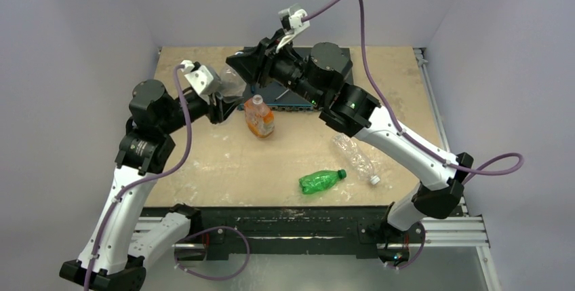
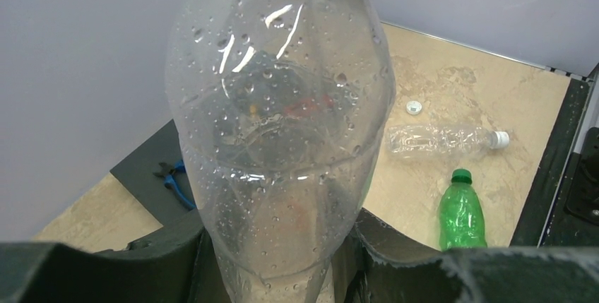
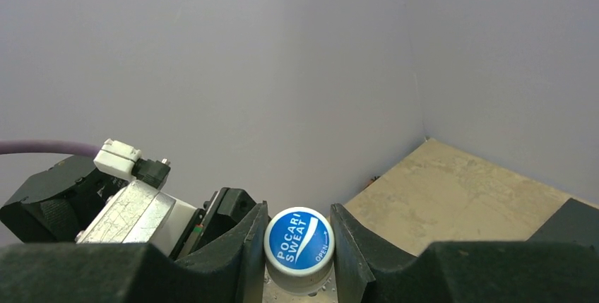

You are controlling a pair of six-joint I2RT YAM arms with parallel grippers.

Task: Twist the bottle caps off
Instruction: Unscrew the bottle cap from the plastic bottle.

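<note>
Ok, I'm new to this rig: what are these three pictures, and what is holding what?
Two robot arms are bolted at the table's near edge. One picture looks down on both from above. The other two come from a camera on each wrist, looking past its own fingers.

The left gripper is shut on a clear bottle, holding it up. The right gripper is closed on a blue-topped cap, apparently that bottle's.

On the table, an orange-label bottle stands. A green bottle and a second clear bottle lie capped. There is also a loose white cap, and blue pliers on a dark mat.
</note>
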